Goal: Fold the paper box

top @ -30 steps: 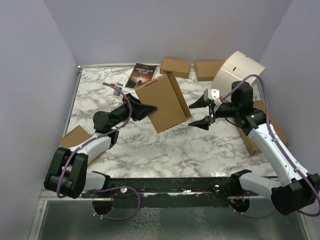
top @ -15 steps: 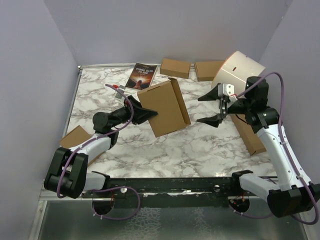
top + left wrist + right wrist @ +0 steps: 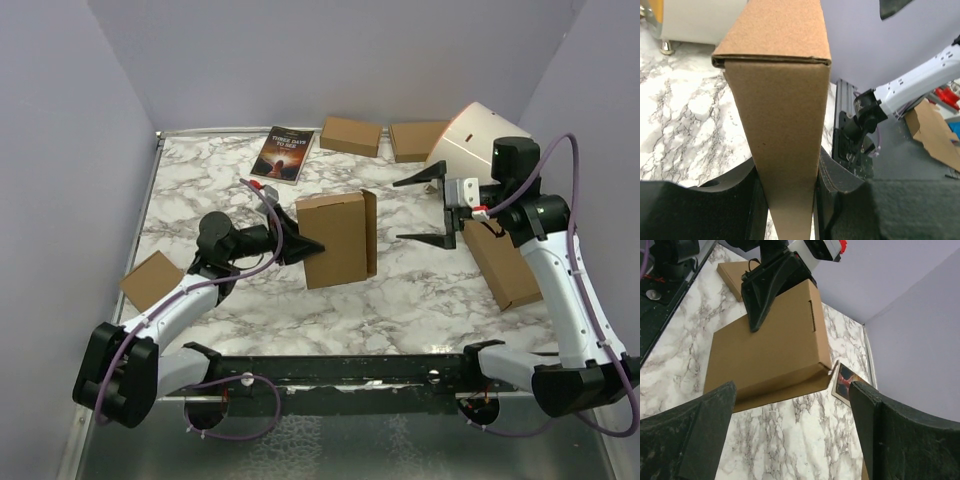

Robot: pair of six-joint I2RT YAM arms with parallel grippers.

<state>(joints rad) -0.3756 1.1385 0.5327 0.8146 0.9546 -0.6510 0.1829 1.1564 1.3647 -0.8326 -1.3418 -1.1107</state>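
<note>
1. Top external view: the marble table (image 3: 250, 310) spans the whole workspace, with the clutter lying along its far and side edges.
2. The paper box (image 3: 335, 238) is over the middle of the table, between the two arms. It appears lifted off the marble and nearly upright, its broad face turned sideways. It already has its shallow rectangular shape. In the right wrist view the lid (image 3: 780, 385) does not sit flush along the nearer long edge, so I judge a last tuck or press is left to do.
3. A white drum (image 3: 478, 135) stands in the far right corner behind the right arm. It plays no part in the fold.
4. A long brown box (image 3: 505, 270) lies under the right forearm at the table's right edge, well apart from the work.
5. The right gripper (image 3: 398, 211) has its jaws spread about as wide as they go, with nothing between them. It faces the paper box's right edge from well apart. That stance probably suits straddling the box's thickness or pushing the loose edge home.
6. The left gripper (image 3: 312, 246) is clamped on the paper box's left edge. The left wrist view shows the thin side wedged between its fingers (image 3: 837, 182). Gripping one edge leaves the opposite side free for the other arm.
7. Two small brown boxes (image 3: 350, 135) sit by the far wall. A third box (image 3: 150, 280) lies at the left edge.
8. A book (image 3: 283, 153) lies flat near the far wall, untouched.
</note>
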